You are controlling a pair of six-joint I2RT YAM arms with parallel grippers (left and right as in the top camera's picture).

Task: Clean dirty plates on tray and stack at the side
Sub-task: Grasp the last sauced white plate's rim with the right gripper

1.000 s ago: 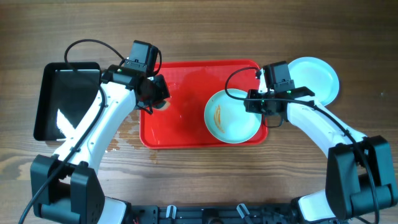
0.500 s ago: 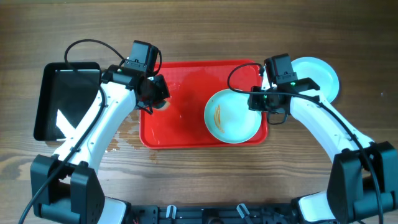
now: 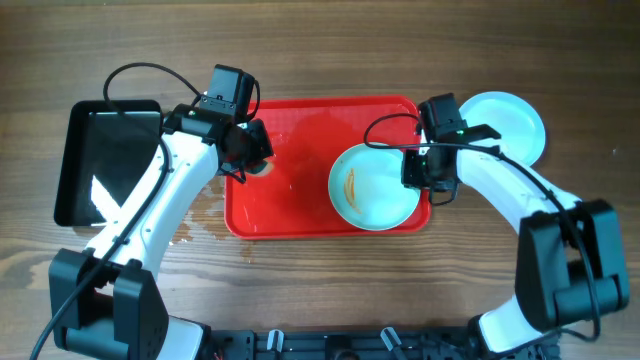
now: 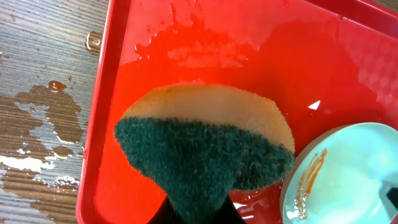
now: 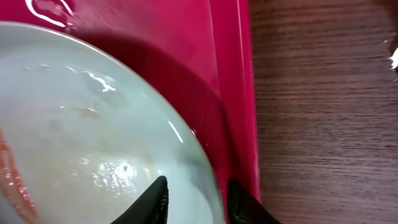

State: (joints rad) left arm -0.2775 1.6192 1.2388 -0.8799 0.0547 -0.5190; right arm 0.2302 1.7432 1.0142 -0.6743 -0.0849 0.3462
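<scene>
— Which step are we at?
— I'd say steadying a plate for scrubbing. The round pale aqua plate with an orange-brown streak (image 3: 372, 188) lies at the right end of the large red rectangular plastic tray (image 3: 295, 215), unwashed. Another pale round plate (image 3: 515, 122) lies on the wooden table just beyond the tray's right edge, and it looks clean.
— And the grippers?
— The left gripper (image 4: 198, 214) is pressed together on a yellow sponge with a dark green scouring face (image 4: 205, 149). It hangs over the tray's wet left end, well apart from the streaked plate. The right gripper (image 5: 196, 202) straddles that plate's right rim, one finger over the inside and one outside. Whether they pinch it, I cannot tell.
— What does the next move call for?
— Probably a firm hold on the rim. Then the sponge must cross the tray and rub the streak without tipping the plate over the tray's edge
</scene>
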